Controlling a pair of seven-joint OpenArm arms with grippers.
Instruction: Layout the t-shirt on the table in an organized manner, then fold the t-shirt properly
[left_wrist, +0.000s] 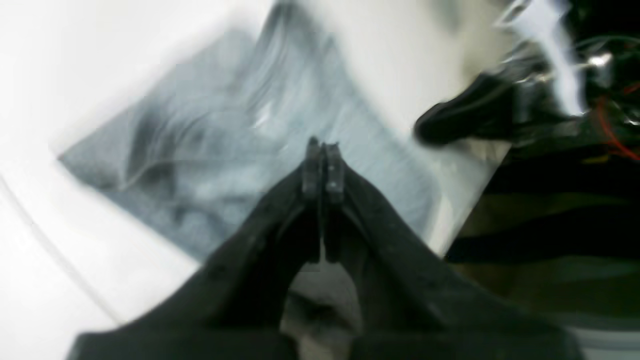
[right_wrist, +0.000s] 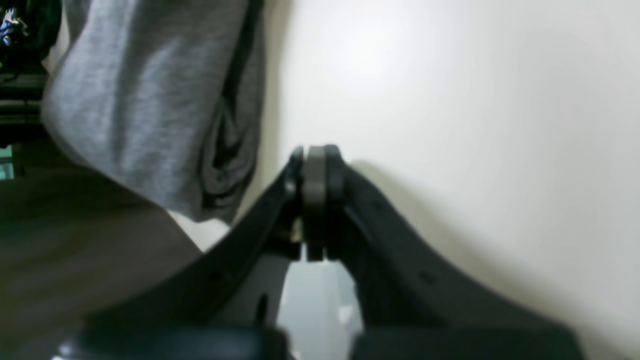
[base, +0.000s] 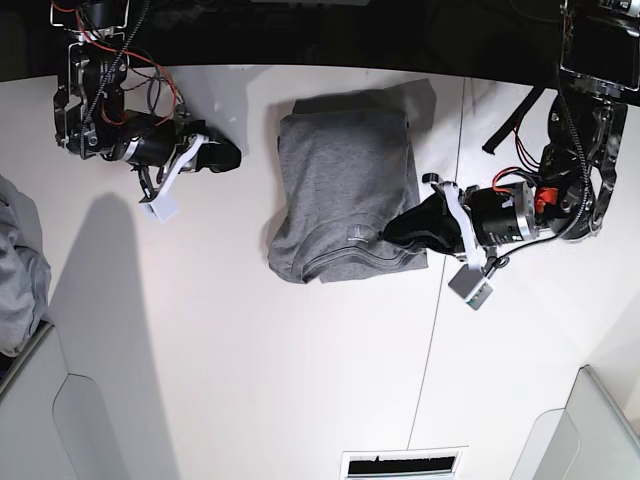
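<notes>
Closed jaws on the left gripper (left_wrist: 323, 150), pads pressed flat together with nothing between them, poised over the shirt (left_wrist: 240, 150), blurred in the wrist view. Seen from the base view, same gripper (base: 392, 233) at the shirt's (base: 345, 185) lower right corner, above or touching the hem; cannot tell which. Right gripper (right_wrist: 315, 155) likewise clamped shut and empty, over bare table (right_wrist: 450, 100), shirt (right_wrist: 150, 100) folds off to one side near the edge. From the base, right gripper (base: 232, 157) well apart from the cloth, across a strip of white table (base: 200, 330). Shirt folded into a rough rectangle in the upper middle of the table, collar end toward the bottom, a layer showing along the top edge. Thin dark seam (base: 445, 260) running down the table beside the shirt. Paler bunched cloth (base: 15, 270) at the far left edge.
</notes>
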